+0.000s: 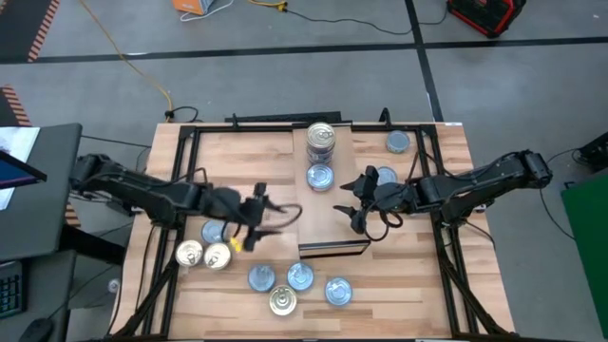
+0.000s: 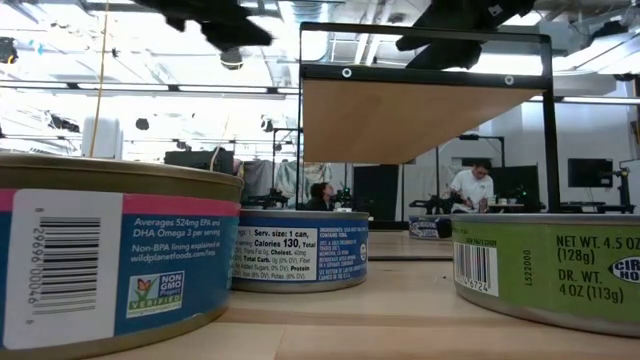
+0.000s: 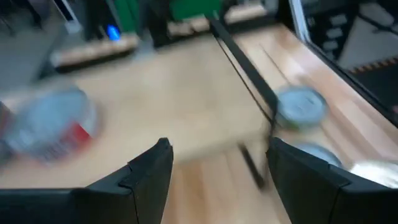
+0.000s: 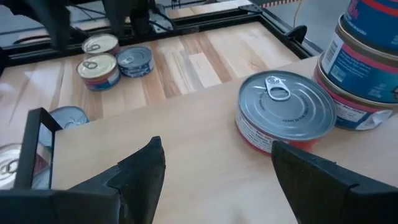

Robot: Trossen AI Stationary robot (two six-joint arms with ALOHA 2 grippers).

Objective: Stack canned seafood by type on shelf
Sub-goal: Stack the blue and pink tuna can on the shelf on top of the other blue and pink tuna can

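The shelf (image 1: 334, 226) is a light-wood board raised over the table's middle. Along its far end, a stack of tins (image 1: 321, 141) stands next to a single silver-topped tin (image 1: 320, 178). Several more tins lie on the tabletop at the near left, some blue-topped (image 1: 261, 277), some gold-topped (image 1: 190, 254). My left gripper (image 1: 257, 218) hangs open and empty by the shelf's left edge, over the table. My right gripper (image 1: 345, 204) hovers open and empty over the shelf, and the single tin (image 4: 286, 109) shows just beyond its fingers.
A black frame (image 1: 180, 180) runs along the table's sides and far edge. Two more tins lie right of the shelf: one under the right arm (image 1: 385, 177), one at the far right (image 1: 398, 142). The shelf's near half is bare wood.
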